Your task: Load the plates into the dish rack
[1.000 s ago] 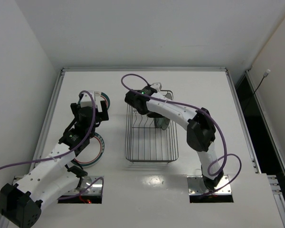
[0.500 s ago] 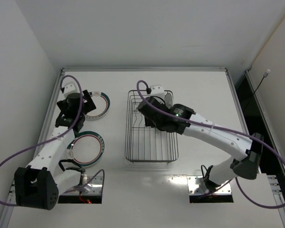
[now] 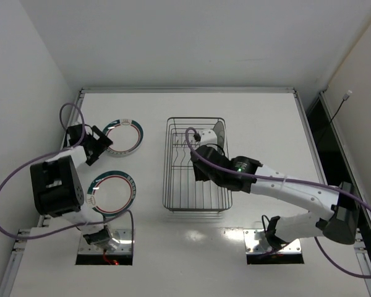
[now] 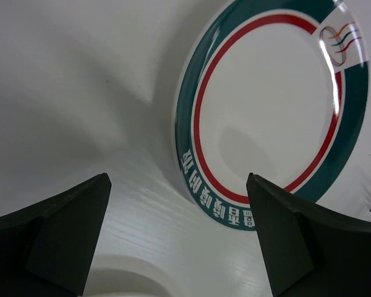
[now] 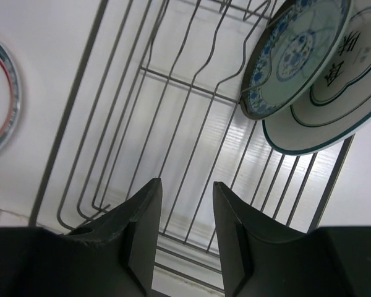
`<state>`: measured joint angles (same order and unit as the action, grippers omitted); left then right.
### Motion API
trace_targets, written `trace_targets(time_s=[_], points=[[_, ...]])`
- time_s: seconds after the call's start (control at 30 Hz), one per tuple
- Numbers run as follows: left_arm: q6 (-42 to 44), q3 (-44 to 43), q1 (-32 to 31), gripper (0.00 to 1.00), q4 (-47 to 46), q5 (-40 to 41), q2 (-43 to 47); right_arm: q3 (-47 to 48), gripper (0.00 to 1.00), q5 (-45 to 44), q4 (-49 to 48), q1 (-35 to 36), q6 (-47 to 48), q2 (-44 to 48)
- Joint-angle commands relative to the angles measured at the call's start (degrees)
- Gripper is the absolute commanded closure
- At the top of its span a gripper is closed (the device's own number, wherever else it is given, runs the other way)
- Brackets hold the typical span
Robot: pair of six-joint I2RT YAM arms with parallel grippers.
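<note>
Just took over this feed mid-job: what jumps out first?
A teal patterned plate and a dark-rimmed plate lean at the dish rack's far end. The near ringed plate and far ringed plate lie flat on the table left of it, the open left claw beside the far one.

ringed plates (image 3: 123, 137): 2, flat | rack (image 3: 166, 167): teal plate (image 5: 294, 55), dark-rimmed plate (image 5: 334, 90) on edge

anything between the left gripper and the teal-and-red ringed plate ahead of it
Nothing visible. Only white tabletop lies between the open left gripper and the round white plate with the teal-and-red ringed rim.
</note>
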<state>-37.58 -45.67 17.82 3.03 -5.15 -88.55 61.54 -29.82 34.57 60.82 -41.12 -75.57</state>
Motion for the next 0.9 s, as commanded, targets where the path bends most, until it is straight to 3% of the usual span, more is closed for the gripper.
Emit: trace_targets(time_s=[0.0,0.1,0.13,0.17,0.23,0.27,0.37,0.47,0.5,0.63,0.73,0.87], points=[[-1.0,-4.1,0.0,0.11,-5.1,-4.6,-4.9,-1.2,0.65,-0.9,-6.0,0.2,0.5,2.8],[-1.0,-5.1,0.0,0.19,-8.1,-6.5,-8.0,-1.8,0.65,-1.5,-6.0,0.8,0.5,3.3],[-1.0,-5.1,0.0,0.26,-9.2,-7.7,-9.0,-1.8,0.65,-1.5,-6.0,0.8,0.5,3.3],[-1.0,-5.1,0.0,0.40,-9.2,-8.3,-10.0,-1.8,0.65,-2.0,-6.0,0.8,0.5,3.8],[-1.0,-5.1,0.0,0.50,-9.2,-8.3,-11.5,-2.3,0.65,-2.0,-6.5,0.8,0.5,3.9],[-1.0,-5.1,0.0,0.62,-9.2,-8.3,-12.2,-2.3,0.65,-2.0,-6.5,0.8,0.5,3.9],[-0.3,-5.7,0.0,0.66,-8.5,-7.7,-12.8,-1.8,0.65,-2.0,-6.0,0.8,0.5,3.1],[0.3,-6.4,0.0,0.85,-7.1,-6.4,-12.8,-0.5,0.65,-2.0,-5.5,0.8,0.5,2.0],[0.3,-6.9,0.0,0.98,-7.1,-6.4,-12.8,-0.5,0.65,-2.0,-5.5,0.8,0.5,2.0],[-0.5,-5.9,0.0,1.00,-7.8,-6.4,-9.4,1.6,0.65,-3.8,-3.2,0.8,0.5,1.4],[-2.8,-5.2,0.0,1.00,-10.5,-11.1,-2.8,5.1,0.65,-7.4,1.6,1.3,1.1,2.4],[-4.0,-8.9,-1.6,1.00,-7.6,-10.4,4.2,6.1,0.65,-8.8,3.1,1.3,0.6,6.6]])
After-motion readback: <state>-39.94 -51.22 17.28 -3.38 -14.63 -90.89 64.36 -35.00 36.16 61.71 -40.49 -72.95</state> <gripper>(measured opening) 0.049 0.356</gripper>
